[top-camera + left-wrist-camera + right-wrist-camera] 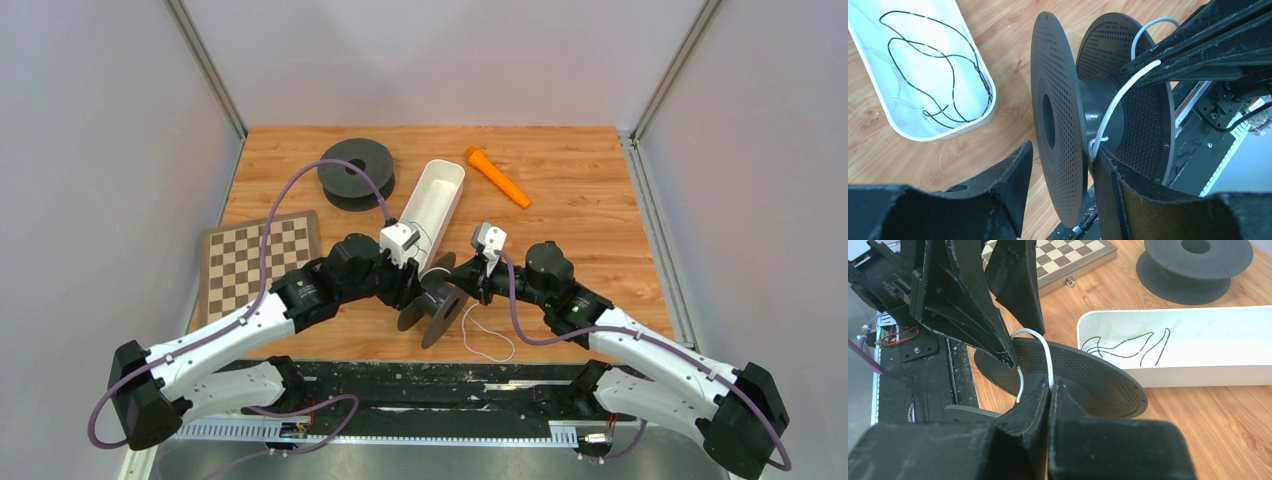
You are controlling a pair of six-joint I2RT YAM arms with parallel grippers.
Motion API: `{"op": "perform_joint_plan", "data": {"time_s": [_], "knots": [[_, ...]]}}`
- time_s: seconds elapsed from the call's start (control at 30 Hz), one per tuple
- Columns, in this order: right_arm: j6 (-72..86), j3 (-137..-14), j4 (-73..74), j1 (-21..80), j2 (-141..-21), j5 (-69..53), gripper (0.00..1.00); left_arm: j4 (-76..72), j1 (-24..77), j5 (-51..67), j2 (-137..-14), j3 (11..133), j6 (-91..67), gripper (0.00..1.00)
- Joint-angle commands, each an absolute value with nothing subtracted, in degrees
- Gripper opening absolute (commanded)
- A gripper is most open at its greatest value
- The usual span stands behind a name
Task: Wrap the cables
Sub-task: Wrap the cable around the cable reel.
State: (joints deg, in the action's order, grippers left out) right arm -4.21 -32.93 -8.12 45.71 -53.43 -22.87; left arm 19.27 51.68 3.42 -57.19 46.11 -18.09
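Near the table's front edge the white cable (487, 345) lies in a loose loop and runs up to the hub of a tilted spool (436, 303), where the right gripper (1050, 390) is pinched closed on it. The left gripper (1062, 160) stands open astride one flange, one finger clear of it. Beyond, the dark cable (933, 112) lies tangled in a white tray (456, 198), with a second spool (355, 172) farther back.
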Motion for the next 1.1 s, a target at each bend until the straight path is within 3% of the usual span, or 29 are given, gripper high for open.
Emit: {"op": "perform_joint_plan", "data": {"time_s": [0.0, 0.47, 0.7, 1.07], "knots": [[-4.8, -32.1, -11.5, 46.0, -53.3, -22.1, 0.0, 15.8, 52.4, 1.8, -57.7, 45.3, -17.5, 0.55], [-4.6, -30.2, -11.9, 46.0, -52.2, -22.2, 0.0, 6.7, 55.2, -2.9, -57.7, 41.6, -19.1, 0.53], [-5.0, -29.8, -11.3, 46.0, -52.2, -22.1, 0.0, 6.3, 57.0, -9.0, -58.9, 41.1, -19.3, 0.38], [-6.3, -28.7, -9.6, 46.0, -50.8, -20.8, 0.0, 5.7, 57.9, -11.6, -59.8, 40.5, -19.6, 0.28]]}}
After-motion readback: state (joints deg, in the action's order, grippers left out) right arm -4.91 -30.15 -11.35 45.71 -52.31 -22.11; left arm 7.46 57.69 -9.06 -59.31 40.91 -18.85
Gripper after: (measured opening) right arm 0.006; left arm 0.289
